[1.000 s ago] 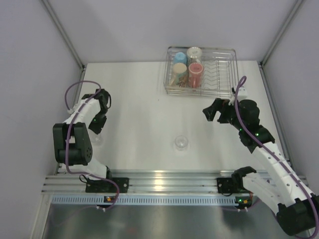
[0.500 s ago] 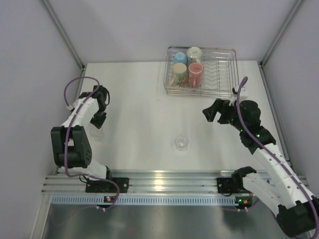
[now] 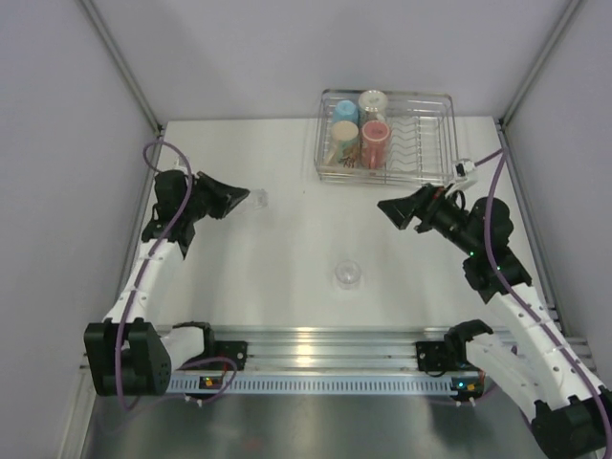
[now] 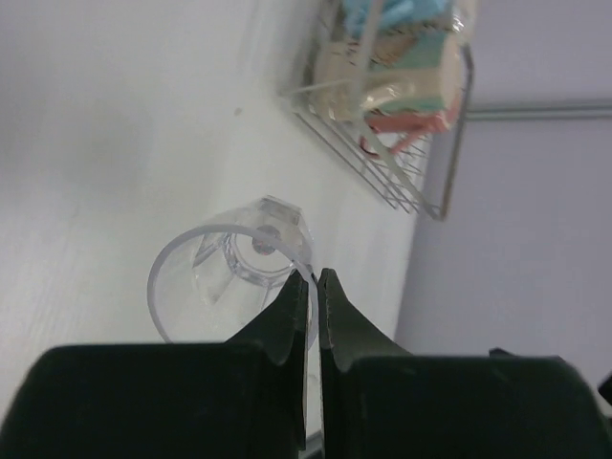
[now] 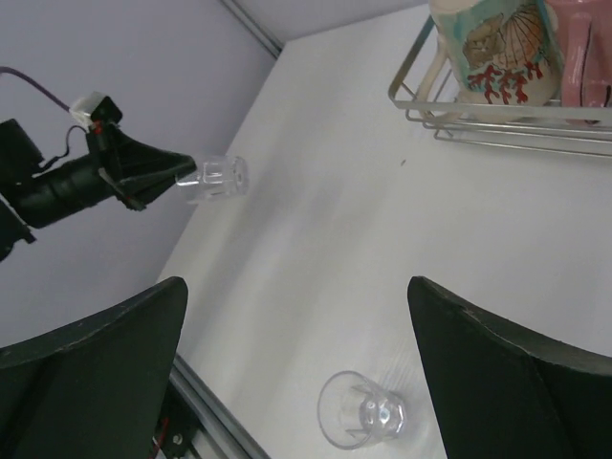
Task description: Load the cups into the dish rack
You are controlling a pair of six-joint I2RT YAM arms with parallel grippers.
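**Left arm swings out with a glass; right arm edges left**

Left gripper: fingers pinched together on the rim of a small clear glass. In the left wrist view the fingertips meet over the glass wall. The glass lies sideways in the grip, mouth toward the wrist and base toward the dish rack.

Half a second ago this arm was folded at the table's left edge with the gripper pointing down. Now it is stretched out, and the gripper is farther away and further right. The glass has travelled with it. The right wrist view also shows the glass held at the gripper's tip.

Right gripper: fingers wide apart, holding nothing. It has shifted slightly left since the earlier frame and sits near the rack's near edge.

A second clear glass stands mouth-up at mid-table, between the arms, where it was before.

The rack at far centre-right looks unchanged. Its left half holds a light blue cup, a cream mug, a pink-red mug and a pale cup.
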